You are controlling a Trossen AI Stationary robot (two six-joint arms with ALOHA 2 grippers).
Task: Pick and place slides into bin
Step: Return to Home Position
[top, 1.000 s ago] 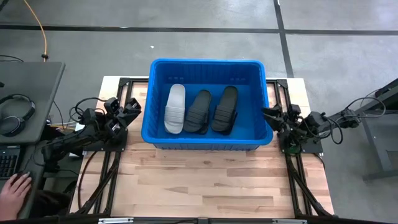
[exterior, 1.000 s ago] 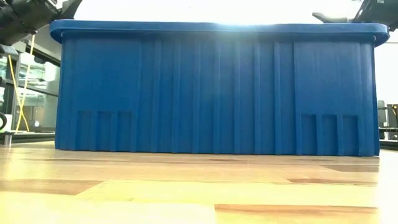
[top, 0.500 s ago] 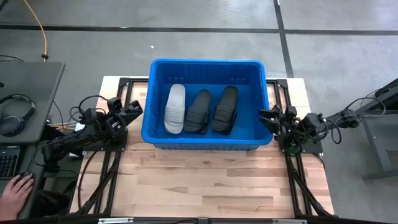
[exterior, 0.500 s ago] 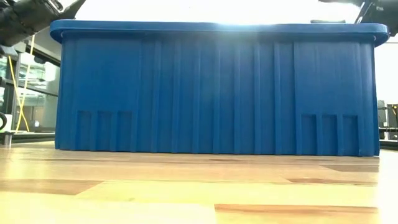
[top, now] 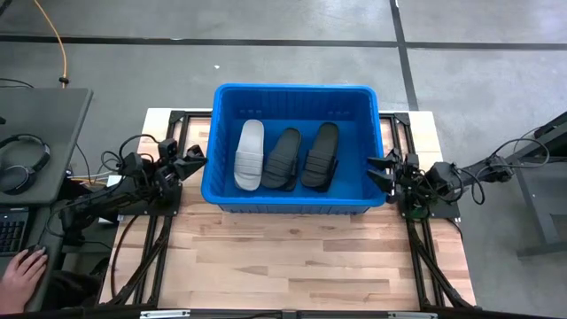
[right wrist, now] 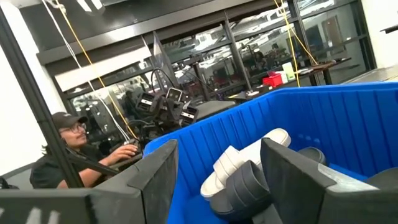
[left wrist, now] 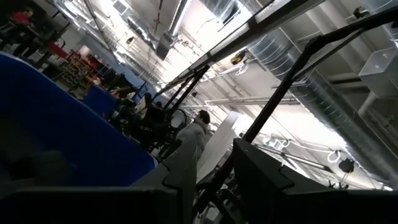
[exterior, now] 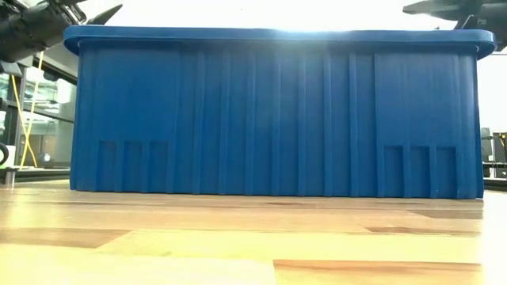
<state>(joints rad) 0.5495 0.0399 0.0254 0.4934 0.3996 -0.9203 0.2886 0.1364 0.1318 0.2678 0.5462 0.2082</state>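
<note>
The blue bin [top: 292, 89] stands at the middle of the table's far half and fills the low view [exterior: 277, 111]. Inside it lie three slides side by side on the floor: an off-white one [top: 250, 155] and two dark ones [top: 283, 159] [top: 321, 155]. My left gripper [top: 197, 157] is open and empty just outside the bin's left wall, at rim height. My right gripper [top: 372, 168] is open and empty at the bin's right wall. Its wrist view [right wrist: 217, 180] looks over the rim at the off-white slide [right wrist: 249, 152].
Bare wooden table top [top: 283, 257] lies in front of the bin. A grey desk with headphones [top: 22, 164] stands left of the table. A person's hand [top: 19, 270] rests there, and a seated person [right wrist: 68, 155] shows beyond the bin.
Both grippers have crept a little toward the bin's side walls, the left one from the left and the right one from the right. Both stay open and empty. The bin and the slides have not moved.
</note>
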